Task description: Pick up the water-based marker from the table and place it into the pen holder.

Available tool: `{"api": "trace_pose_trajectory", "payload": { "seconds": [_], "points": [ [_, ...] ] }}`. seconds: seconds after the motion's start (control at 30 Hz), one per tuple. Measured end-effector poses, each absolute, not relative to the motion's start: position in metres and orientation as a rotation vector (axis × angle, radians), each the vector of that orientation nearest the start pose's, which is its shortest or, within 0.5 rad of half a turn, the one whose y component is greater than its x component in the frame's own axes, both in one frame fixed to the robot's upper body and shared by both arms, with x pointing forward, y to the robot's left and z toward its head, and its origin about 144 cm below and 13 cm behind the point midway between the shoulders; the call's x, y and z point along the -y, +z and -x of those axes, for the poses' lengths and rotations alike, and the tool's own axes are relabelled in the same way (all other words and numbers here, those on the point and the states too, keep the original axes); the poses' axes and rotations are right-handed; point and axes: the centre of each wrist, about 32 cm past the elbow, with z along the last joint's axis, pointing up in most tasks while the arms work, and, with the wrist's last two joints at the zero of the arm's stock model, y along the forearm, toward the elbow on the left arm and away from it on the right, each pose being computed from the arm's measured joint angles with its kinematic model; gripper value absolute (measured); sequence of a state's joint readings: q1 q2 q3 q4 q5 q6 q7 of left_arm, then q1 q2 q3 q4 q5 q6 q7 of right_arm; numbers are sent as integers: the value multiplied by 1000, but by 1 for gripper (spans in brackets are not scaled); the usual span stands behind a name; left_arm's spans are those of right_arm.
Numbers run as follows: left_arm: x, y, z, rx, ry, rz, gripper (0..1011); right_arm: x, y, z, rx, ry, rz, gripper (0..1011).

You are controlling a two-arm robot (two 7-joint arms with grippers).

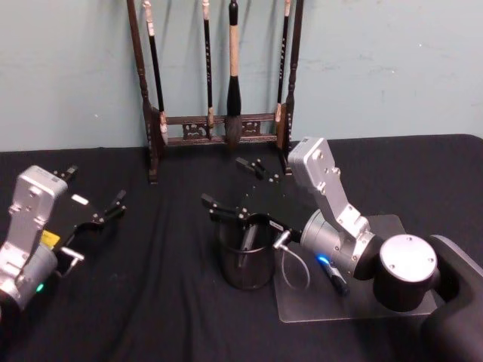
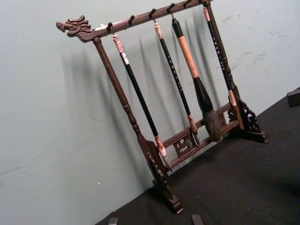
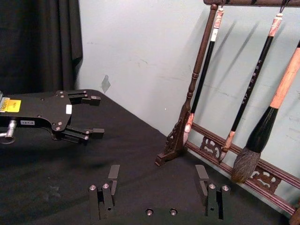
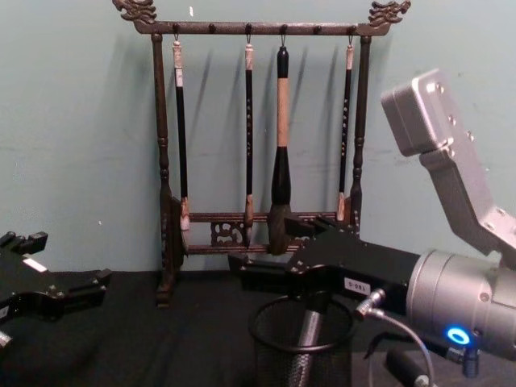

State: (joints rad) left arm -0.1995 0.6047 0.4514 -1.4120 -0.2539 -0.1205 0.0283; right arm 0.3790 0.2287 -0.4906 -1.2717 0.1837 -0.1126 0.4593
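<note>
The pen holder (image 1: 245, 264), a round black mesh cup (image 4: 300, 355), stands on the black table (image 1: 151, 302) near the middle. A grey-barrelled marker (image 1: 247, 240) leans inside it, its top sticking up above the rim (image 4: 310, 326). My right gripper (image 1: 240, 187) hovers directly over the cup, open, with nothing between its fingers (image 4: 270, 250). In the right wrist view its fingertips (image 3: 105, 187) are spread wide. My left gripper (image 1: 94, 188) hangs open over the table's left side (image 4: 60, 262) (image 3: 93, 115), well away from the cup.
A tall dark wooden brush rack (image 1: 219, 128) with several hanging brushes stands at the back against the wall (image 2: 187, 140) (image 4: 266, 161). A greyer mat (image 1: 355, 305) lies right of the cup under the right arm. A thin cable (image 1: 290, 271) loops beside the cup.
</note>
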Motion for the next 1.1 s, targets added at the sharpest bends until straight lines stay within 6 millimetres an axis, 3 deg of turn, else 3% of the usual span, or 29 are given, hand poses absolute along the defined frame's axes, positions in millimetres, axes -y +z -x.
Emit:
{"api": "trace_pose_trajectory", "payload": {
  "seconds": [0.3,0.63,1.1],
  "points": [
    [-310,1140,-489,285,1248,-305,1009,172,1158,-540,170,-713,88,1002],
    [-310,1140,-489,285,1248,-304,1009,158,1170,-537,161,-675,38,1000],
    [-310,1140,-489,285,1248,-304,1009,163,1174,-525,145,-715,38,1002]
  ]
}}
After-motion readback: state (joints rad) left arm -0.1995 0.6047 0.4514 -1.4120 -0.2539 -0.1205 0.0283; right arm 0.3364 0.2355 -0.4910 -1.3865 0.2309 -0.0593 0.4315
